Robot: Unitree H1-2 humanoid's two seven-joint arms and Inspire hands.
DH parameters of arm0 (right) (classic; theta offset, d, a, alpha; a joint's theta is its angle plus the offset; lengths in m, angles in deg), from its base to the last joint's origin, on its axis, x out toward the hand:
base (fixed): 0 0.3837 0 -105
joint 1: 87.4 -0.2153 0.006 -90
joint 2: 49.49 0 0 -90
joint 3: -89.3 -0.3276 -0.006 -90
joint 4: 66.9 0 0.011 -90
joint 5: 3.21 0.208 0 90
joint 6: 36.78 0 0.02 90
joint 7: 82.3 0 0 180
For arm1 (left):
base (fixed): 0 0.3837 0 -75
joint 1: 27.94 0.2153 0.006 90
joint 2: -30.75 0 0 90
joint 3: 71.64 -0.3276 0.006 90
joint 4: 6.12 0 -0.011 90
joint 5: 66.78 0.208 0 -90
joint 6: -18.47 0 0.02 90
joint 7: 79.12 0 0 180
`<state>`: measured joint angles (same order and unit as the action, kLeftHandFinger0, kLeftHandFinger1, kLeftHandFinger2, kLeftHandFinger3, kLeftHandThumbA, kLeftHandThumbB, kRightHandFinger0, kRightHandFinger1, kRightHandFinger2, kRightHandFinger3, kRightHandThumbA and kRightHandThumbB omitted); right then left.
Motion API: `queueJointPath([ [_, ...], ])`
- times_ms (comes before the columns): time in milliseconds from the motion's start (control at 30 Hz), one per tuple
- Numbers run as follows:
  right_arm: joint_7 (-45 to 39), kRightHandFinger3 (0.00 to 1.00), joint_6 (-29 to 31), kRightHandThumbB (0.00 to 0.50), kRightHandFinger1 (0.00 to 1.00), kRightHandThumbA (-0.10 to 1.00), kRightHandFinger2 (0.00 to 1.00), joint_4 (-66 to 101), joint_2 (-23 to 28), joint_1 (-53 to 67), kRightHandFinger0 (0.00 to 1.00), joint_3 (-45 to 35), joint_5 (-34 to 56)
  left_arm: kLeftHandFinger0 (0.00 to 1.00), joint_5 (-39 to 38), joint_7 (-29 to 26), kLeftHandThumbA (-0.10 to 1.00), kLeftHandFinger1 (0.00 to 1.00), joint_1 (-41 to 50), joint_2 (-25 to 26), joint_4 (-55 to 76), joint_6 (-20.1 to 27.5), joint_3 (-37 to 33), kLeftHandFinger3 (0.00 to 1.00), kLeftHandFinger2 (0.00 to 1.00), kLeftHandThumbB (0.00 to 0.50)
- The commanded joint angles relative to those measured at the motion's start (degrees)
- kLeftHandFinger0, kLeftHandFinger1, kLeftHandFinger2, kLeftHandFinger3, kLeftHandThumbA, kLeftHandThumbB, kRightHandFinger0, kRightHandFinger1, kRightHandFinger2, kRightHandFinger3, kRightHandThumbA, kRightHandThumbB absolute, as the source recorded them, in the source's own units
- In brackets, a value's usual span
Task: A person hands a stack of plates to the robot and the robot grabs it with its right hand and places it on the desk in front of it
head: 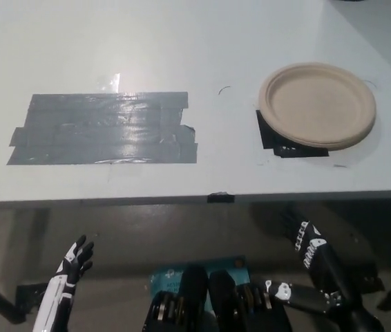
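A stack of tan paper plates [318, 105] lies flat on the white desk [182, 48] at its right side, partly over a patch of black tape [278, 142]. Nothing touches the plates. My black right hand [311, 266] is below the desk's front edge at the lower right, open, with its fingers spread and nothing in it. My white left hand [71, 268] rests at the lower left, below the desk, open as well.
A wide patch of grey tape [102, 128] covers the desk's left middle. A small black tab [221, 198] sits on the front edge. A blue sheet [175, 273] lies on the floor under the desk.
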<state>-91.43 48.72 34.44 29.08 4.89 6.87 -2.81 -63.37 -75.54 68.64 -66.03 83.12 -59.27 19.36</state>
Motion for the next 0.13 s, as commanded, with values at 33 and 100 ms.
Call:
queueJointPath([
  [33,3.95,1.0,6.62,0.092,1.0,0.85,1.0,-3.54,-0.27,-2.34,1.0,1.12,-7.93,1.0,-0.52,0.38,1.0,1.0,-1.75,1.27,0.7,1.92,0.36,1.0,1.0,0.247],
  [100,4.48,1.0,6.83,0.106,1.0,0.84,1.0,-4.47,-0.26,-2.39,1.0,1.14,-8.68,1.0,-1.11,0.92,1.0,1.0,-2.15,1.51,0.64,1.91,0.18,1.0,1.0,0.231],
])
